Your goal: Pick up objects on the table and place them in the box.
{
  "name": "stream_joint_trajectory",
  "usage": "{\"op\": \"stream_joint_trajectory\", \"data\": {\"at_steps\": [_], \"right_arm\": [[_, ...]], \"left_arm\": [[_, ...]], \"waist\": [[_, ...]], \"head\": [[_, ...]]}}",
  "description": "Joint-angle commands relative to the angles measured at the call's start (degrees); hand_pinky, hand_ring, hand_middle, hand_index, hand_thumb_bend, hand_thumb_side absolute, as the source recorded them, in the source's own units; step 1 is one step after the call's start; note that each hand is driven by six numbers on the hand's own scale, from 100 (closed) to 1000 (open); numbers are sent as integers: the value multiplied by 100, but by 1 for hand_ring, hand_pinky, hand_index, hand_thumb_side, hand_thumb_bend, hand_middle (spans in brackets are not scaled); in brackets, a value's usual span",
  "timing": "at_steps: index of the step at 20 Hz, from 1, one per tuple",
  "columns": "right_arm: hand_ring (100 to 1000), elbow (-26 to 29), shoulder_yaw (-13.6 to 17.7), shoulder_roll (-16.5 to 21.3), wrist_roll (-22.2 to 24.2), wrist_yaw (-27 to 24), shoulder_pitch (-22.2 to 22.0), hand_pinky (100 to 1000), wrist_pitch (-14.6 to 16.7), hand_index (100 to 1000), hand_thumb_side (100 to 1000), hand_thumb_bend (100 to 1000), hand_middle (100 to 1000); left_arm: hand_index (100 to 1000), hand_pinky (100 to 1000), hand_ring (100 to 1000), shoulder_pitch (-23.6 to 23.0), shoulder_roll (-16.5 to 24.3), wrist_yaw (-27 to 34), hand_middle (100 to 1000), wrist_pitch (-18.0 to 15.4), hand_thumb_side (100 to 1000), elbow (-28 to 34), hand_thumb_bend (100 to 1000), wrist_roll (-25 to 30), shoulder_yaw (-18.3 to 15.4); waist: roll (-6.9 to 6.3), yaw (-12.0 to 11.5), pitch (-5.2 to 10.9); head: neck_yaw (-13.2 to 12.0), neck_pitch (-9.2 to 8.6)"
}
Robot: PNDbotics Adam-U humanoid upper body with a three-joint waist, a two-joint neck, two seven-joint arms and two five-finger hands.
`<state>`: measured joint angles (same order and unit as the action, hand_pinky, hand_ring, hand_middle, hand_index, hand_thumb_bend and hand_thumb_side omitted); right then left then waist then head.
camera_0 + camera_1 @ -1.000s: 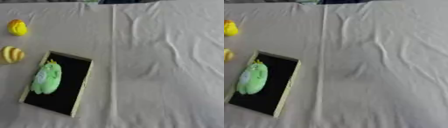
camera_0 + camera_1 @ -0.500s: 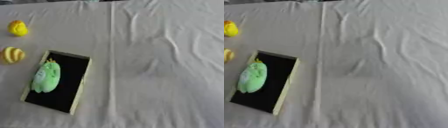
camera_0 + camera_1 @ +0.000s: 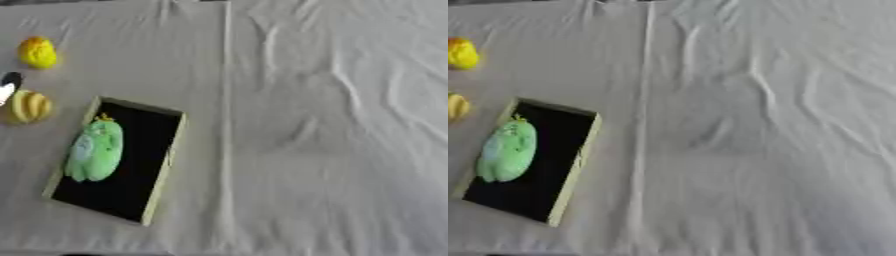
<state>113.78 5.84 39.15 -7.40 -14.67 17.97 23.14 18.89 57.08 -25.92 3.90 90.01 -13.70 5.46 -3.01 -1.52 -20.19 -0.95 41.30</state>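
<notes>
Now: shallow box holds one green toy; left hand enters at the left edge.

Nearest, the box [image 3: 162,165] lies tilted at the lower left of the table [image 3: 332,150], pale rim around a black interior; it sits as in the earlier frames. A green plush toy [image 3: 93,150] lies inside along its left wall, its details too blurred to read. Beyond the box, a yellow striped object [image 3: 30,106] rests on the cloth, apart from the rim. Newly arrived since half a second ago, a black-and-white tip of the left hand [image 3: 8,86] shows just beside that object, cut off by the edge; finger state cannot be determined. Farthest, a yellow rounded object [image 3: 38,52] sits alone. The right hand appears in neither view.
</notes>
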Motion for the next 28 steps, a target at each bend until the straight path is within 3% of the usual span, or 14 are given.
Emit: {"op": "stream_joint_trajectory", "data": {"at_steps": [1,5,12,17,23,28], "right_arm": [[846,82,1,117,51,-39,96,974,2,848,530,100,681],[847,82,-9,97,84,-69,114,974,-18,848,530,100,680],[846,82,-23,112,120,-85,88,974,-41,848,530,100,679],[846,82,-24,158,131,-69,52,974,-44,847,530,100,679],[846,82,-14,174,103,-63,46,974,-30,847,531,100,679],[846,82,-23,158,97,-79,69,975,-54,847,530,100,679]], "left_arm": [[929,922,880,210,627,91,830,240,100,-338,513,222,132],[930,926,882,583,693,319,833,287,100,-830,534,525,369],[923,937,890,1205,537,47,838,-206,100,-1676,521,1045,541],[920,942,894,1654,473,-206,842,-575,100,-2220,617,1414,793],[919,946,899,1729,482,-633,849,-1021,100,-2457,682,1861,947],[911,944,894,1667,479,-896,846,-1397,100,-2475,670,2237,1008]], "waist": [[22,29,122],[32,57,130],[37,34,164],[8,-12,188],[-4,-37,202],[-20,-65,218]], "head": [[-76,-13],[-91,-59],[-30,-79],[-119,-45],[-196,-68],[-189,-65]]}}
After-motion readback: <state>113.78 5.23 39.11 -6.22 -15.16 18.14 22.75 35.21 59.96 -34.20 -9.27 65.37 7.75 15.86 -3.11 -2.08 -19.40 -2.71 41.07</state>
